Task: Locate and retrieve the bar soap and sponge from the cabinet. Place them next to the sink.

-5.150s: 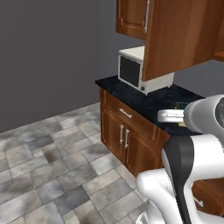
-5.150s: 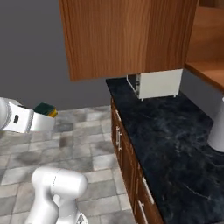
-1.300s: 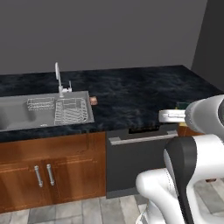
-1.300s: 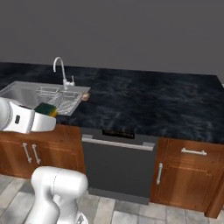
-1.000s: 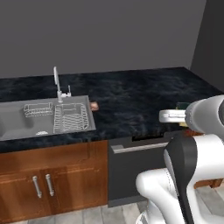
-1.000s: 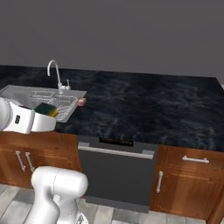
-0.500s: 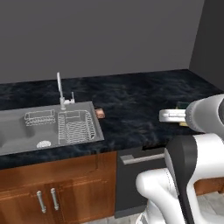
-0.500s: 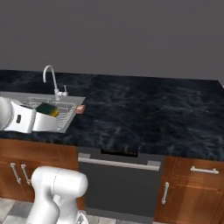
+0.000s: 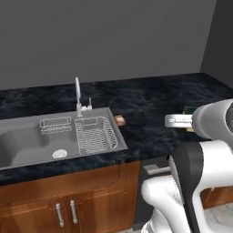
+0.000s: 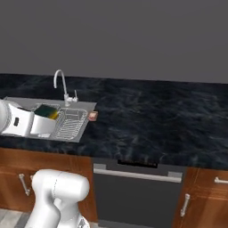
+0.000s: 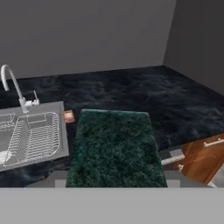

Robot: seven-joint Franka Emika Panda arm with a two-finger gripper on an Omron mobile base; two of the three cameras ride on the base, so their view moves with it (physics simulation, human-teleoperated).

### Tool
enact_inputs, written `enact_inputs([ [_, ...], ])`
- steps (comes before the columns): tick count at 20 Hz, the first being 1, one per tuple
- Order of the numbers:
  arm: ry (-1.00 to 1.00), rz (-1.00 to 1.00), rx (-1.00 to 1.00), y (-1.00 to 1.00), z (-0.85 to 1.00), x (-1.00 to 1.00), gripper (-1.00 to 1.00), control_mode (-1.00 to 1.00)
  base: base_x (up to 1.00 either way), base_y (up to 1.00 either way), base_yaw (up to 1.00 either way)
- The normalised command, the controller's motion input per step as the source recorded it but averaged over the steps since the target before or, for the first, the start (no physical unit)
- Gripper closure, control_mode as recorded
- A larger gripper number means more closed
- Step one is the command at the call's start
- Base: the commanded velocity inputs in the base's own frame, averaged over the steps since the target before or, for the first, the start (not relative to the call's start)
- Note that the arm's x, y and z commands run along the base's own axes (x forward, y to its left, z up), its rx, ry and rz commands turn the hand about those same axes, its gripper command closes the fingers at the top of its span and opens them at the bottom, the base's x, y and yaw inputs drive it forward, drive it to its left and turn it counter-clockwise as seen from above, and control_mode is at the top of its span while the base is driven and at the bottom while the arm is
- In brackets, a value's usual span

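A plain grey wall [image 10: 133, 40] backs a black marbled countertop [image 10: 147, 120]. Below sit reddish-brown cabinets [image 9: 68, 200] with 2 short handles [image 9: 65, 214] and a dark dishwasher [image 10: 133, 196].

sink [image 9: 27, 136]: brushed matt steel is being shown | faucet [image 9: 78, 95]: glossy chrome | countertop [image 10: 151, 120]: polished dark marbled stone | sponge [image 11: 114, 148]: rough green scouring layer is being seen | lower cabinets [image 9: 68, 195]: smooth reddish wood
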Motion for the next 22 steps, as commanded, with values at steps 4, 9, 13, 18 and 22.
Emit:
enact_inputs([
  [4,0.0,0.0,0.0,0.0,0.0,0.0,1.0,1.0,0.7,0.0,0.03],
  [9,0.0,0.0,0.0,0.0,0.0,0.0,1.0,1.0,0.7,-0.01,0.09],
  [13,0.0,0.0,0.0,0.0,0.0,0.0,1.0,1.0,0.65,0.0,0.07],
  [18,0.0,0.0,0.0,0.0,0.0,0.0,1.0,1.0,0.17,0.0,0.02],
  [22,0.0,0.0,0.0,0.0,0.0,0.0,1.0,1.0,0.02,0.0,0.0],
])
